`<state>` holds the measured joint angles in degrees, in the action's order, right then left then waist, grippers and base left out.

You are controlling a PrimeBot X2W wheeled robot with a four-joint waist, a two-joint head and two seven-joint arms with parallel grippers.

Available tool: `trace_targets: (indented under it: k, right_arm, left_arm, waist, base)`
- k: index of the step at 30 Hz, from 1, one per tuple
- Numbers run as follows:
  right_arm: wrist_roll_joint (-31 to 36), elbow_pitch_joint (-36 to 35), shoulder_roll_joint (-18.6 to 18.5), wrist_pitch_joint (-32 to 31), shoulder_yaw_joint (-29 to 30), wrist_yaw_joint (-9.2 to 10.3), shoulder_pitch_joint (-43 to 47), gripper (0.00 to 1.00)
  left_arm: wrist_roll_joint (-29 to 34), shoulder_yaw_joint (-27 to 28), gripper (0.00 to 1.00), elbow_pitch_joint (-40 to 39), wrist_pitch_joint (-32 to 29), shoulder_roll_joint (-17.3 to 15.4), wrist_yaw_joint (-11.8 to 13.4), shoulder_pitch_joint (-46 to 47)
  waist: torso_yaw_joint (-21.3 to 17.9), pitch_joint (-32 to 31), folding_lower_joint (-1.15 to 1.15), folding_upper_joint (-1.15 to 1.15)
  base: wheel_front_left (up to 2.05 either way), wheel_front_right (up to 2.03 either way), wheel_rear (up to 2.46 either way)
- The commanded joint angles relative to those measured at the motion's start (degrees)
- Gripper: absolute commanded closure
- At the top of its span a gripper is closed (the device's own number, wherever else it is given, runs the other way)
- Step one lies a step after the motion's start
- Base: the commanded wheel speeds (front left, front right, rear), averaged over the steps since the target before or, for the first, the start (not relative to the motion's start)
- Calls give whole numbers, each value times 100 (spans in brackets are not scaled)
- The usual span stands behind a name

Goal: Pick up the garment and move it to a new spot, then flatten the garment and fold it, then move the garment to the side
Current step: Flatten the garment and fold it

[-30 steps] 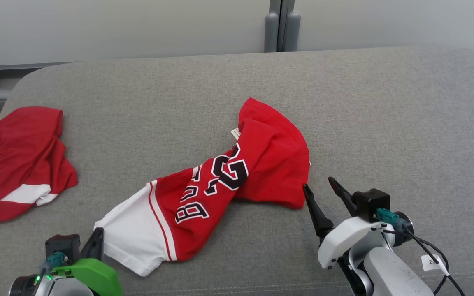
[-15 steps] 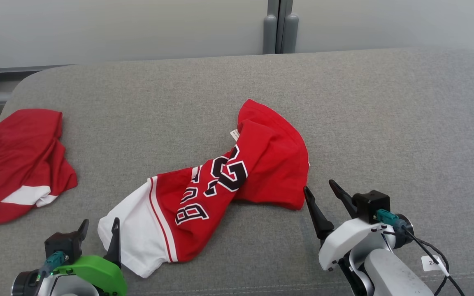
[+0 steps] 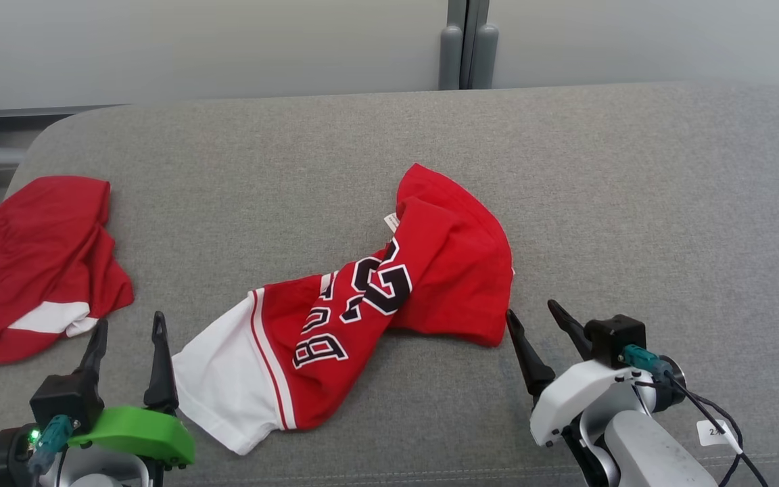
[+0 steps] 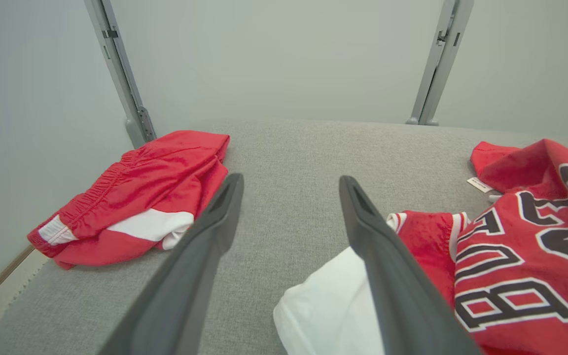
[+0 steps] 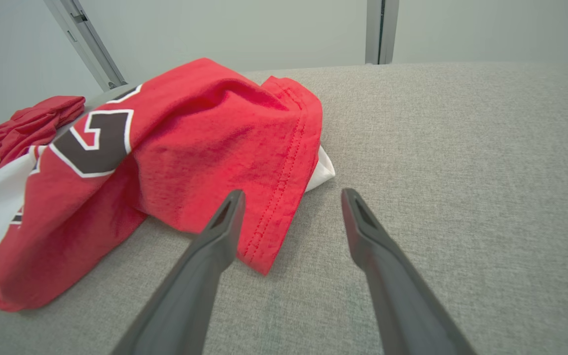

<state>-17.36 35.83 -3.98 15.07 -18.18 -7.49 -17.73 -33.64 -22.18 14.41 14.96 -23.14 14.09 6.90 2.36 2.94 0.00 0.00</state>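
Now the left tool (image 3: pixel 130 319) has let go of the garment (image 3: pixel 376 291) and stands wide; right tool (image 3: pixel 531 308) wide too

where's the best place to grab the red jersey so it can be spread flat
I'd take the jersey by its red hem corner, coming in low from the right, where the right gripper sits open. That stitched edge lies loose on the grey cushion, nearest those fingers; the middle is twisted and bunched.
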Motion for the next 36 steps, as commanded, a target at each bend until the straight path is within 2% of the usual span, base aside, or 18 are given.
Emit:
trace_targets:
  k: [1, 7, 14, 15, 20, 21, 23, 24, 27, 36]
  right_arm:
    - [-28, 29, -16, 28, 10, 0, -21, 0]
    - [-62, 102, -32, 28, 19, 0, -21, 0]
    - [-124, 214, -32, 28, -26, 0, -10, 0]
    - [-163, 269, -32, 28, -60, 0, -7, 0]
    - [-242, 412, -60, -14, -153, 0, -32, 0]
    - [-242, 412, -60, -14, -153, 0, -32, 0]
    - [-304, 501, -84, -25, -224, 0, -73, 0]
    - [-304, 501, -84, -25, -224, 0, -73, 0]
    - [-364, 601, -101, -32, -282, 0, -122, 0]
    - [-634, 1167, -136, -190, -575, 0, -367, 0]
  left_arm:
    - [191, 206, 0, -143, 18, 107, -54, -177]
    - [828, 1102, 0, -661, 19, 519, -304, -611]
    - [1410, 1943, 0, -1078, 19, 993, -785, -1049]
    - [1499, 2168, 0, -1132, 19, 1117, -920, -1122]
    - [1675, 2739, 0, -1171, 19, 1352, -1251, -1250]
    - [1675, 2739, 0, -1171, 19, 1352, -1251, -1250]
    - [1686, 2949, 0, -1114, 20, 1480, -1589, -1277]
    - [1686, 2949, 0, -1114, 20, 1480, -1589, -1277]
    - [1706, 3065, 0, -1000, 20, 1577, -1866, -1328]
    - [1938, 3146, 0, -771, 20, 1772, -2105, -1187]
  waist:
    - [8, -12, 0, 0]
    - [42, -65, 0, 0]
    - [101, -154, 0, 0]
    - [121, -172, 0, 0]
    - [206, -205, 0, 0]
    - [206, -205, 0, 0]
    - [248, -224, 0, 0]
    - [248, -224, 0, 0]
    - [290, -242, 0, 0]
    - [440, -269, 0, 0]
  base:
    - [0, 0, 0]
    - [0, 0, 0]
    - [0, 0, 0]
    - [0, 0, 0]
    - [0, 0, 0]
    - [0, 0, 0]
    - [0, 0, 0]
    - [0, 0, 0]
    - [0, 0, 0]
    - [0, 0, 0]
